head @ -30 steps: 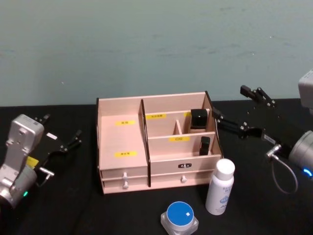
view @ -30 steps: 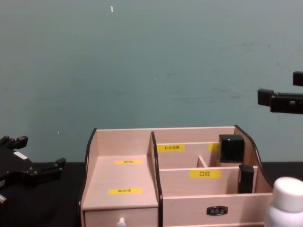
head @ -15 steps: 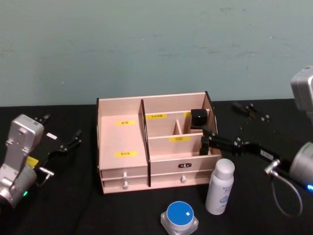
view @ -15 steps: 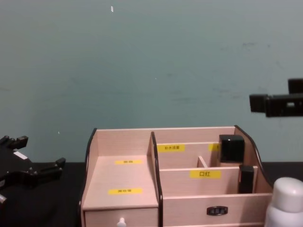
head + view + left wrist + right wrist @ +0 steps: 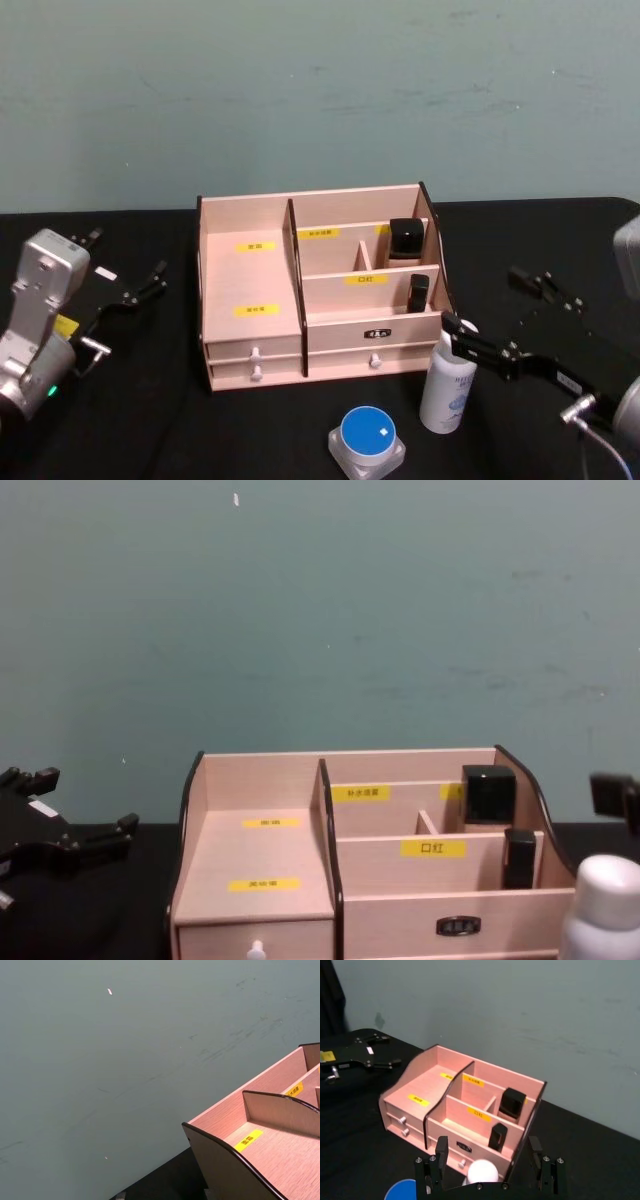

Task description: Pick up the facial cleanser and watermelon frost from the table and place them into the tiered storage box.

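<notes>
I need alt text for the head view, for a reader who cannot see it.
The open right gripper hovers at the cap of the facial cleanser, which stands on a black table beside the watermelon frost, in front of the tiered storage box. The left gripper rests open at far left.

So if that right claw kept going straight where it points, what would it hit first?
Most likely the facial cleanser: its white cap sits between the fingers of the open right gripper, with the tiered storage box just behind. Depth is uncertain. The left gripper is parked aside.
</notes>
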You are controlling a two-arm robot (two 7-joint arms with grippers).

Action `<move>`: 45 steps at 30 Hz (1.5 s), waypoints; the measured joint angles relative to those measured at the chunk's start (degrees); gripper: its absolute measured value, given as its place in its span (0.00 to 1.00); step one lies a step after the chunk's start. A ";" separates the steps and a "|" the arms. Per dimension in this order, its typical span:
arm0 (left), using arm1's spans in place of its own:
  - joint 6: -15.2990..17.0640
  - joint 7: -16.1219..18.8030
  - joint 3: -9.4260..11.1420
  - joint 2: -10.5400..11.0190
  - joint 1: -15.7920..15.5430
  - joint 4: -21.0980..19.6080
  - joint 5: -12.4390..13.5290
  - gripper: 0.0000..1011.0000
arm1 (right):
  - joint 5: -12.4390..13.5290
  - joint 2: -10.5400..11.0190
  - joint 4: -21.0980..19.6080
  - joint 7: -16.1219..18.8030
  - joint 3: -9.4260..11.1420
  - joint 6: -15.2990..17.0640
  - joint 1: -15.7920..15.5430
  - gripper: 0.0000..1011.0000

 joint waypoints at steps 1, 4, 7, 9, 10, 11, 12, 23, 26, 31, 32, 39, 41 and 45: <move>0.00 0.00 0.00 0.00 0.00 0.00 0.00 1.00 | -0.22 -0.19 0.13 -0.13 0.11 -0.51 -0.52 0.99; 0.00 0.00 0.00 0.00 0.00 0.00 0.00 1.00 | -0.81 -1.03 0.95 -0.19 0.54 -2.68 -2.50 0.99; 0.00 0.00 0.00 0.00 0.00 0.00 0.00 1.00 | -1.38 -1.80 2.08 -0.11 0.71 -4.55 -3.74 0.99; 0.00 0.00 0.00 0.00 0.00 0.00 0.00 1.00 | -1.73 -2.39 3.12 0.25 0.66 -5.97 -4.08 0.99; 0.00 0.00 0.00 0.00 0.00 0.00 0.00 1.00 | -1.83 -2.64 3.54 0.40 0.57 -6.31 -4.14 0.99; 0.00 0.00 0.00 0.00 0.00 0.00 0.00 1.00 | -1.90 -2.87 3.96 0.59 0.45 -6.60 -4.16 0.99; 0.00 0.00 0.00 0.00 0.00 0.00 0.00 1.00 | -2.02 -3.31 4.73 1.07 0.17 -7.11 -4.12 0.99; 0.00 0.00 0.00 0.00 0.00 0.00 0.00 1.00 | -2.65 -5.82 9.92 4.32 -1.36 -9.10 -2.26 0.99; 0.00 0.00 0.00 0.00 0.00 0.00 0.00 1.00 | -2.87 -6.56 11.23 5.09 -1.66 -9.43 -1.52 0.99; 0.00 0.00 0.00 0.00 0.00 0.00 0.00 1.00 | -3.11 -7.72 13.14 6.39 -1.94 -9.88 -0.69 0.99; 0.00 0.00 0.00 0.00 0.00 0.00 0.00 1.00 | -3.11 -7.72 13.14 6.39 -1.94 -9.88 -0.69 0.99; 0.00 0.00 0.00 0.00 0.00 0.00 0.00 1.00 | -3.24 -9.43 15.87 8.07 -2.03 -10.49 0.22 0.99; 0.00 0.00 0.00 0.00 0.00 0.00 0.00 1.00 | -3.27 -9.94 16.77 8.64 -2.06 -10.68 0.55 0.99; 0.00 0.00 0.00 0.00 0.00 0.00 0.00 1.00 | -3.36 -10.76 18.17 9.60 -2.14 -11.05 1.19 0.99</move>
